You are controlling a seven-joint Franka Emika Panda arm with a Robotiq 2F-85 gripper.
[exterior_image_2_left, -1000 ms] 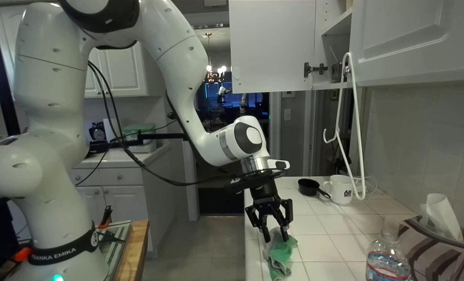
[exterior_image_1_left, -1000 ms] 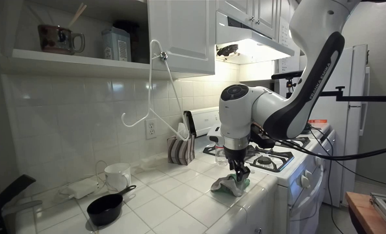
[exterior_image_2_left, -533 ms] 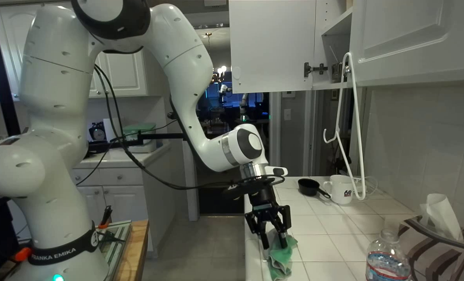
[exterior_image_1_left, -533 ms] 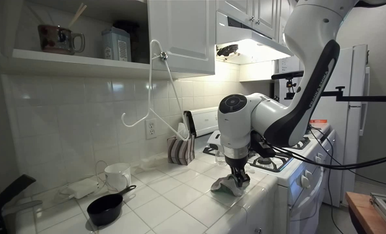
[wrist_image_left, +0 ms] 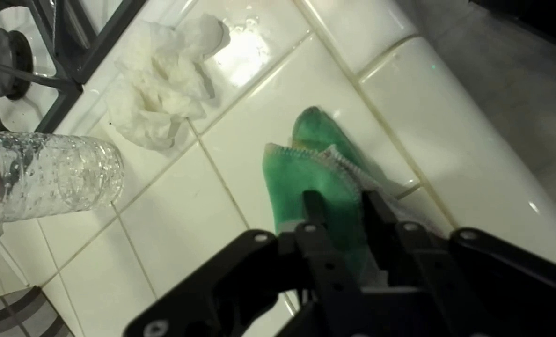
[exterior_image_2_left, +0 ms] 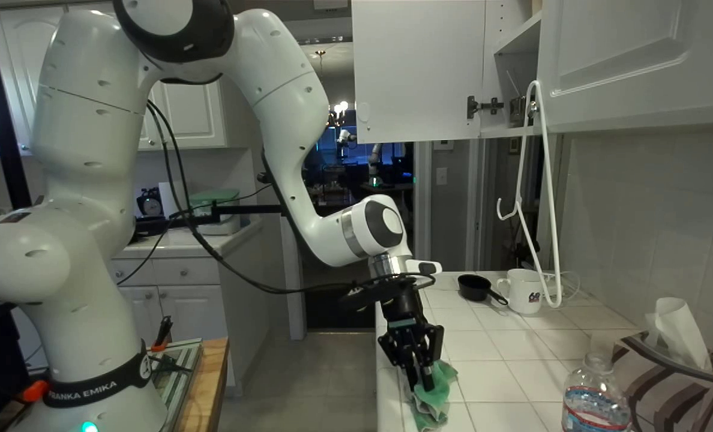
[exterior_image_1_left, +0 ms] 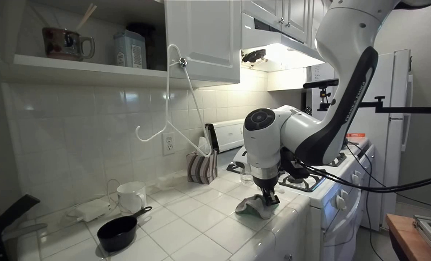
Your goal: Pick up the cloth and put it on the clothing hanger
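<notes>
The green and grey cloth point(exterior_image_1_left: 251, 207) lies bunched on the white tiled counter near its front edge. My gripper point(exterior_image_2_left: 421, 387) points down into it, fingertips at the cloth. In the wrist view, green cloth point(wrist_image_left: 287, 180) shows below and between the fingers of the gripper point(wrist_image_left: 341, 195), which are partly closed with a gap between them. Whether a fold is pinched lower down is hidden. The white clothing hanger point(exterior_image_1_left: 167, 94) hangs from a cabinet knob, tilted, with its hook out to one side; the hanger point(exterior_image_2_left: 550, 198) hangs well above the cloth in both exterior views.
Beside the cloth are a crumpled white tissue point(wrist_image_left: 161, 89), a clear plastic bottle point(wrist_image_left: 72, 173) and the stove point(exterior_image_1_left: 299, 181). A striped tissue box point(exterior_image_1_left: 202, 169) stands near the wall. A white mug point(exterior_image_1_left: 130, 195) and small black pan point(exterior_image_1_left: 117, 233) stand along the counter.
The gripper has come down onto the cloth, and its fingers have drawn closer together. The cloth has barely shifted; the hanger has stayed where it was.
</notes>
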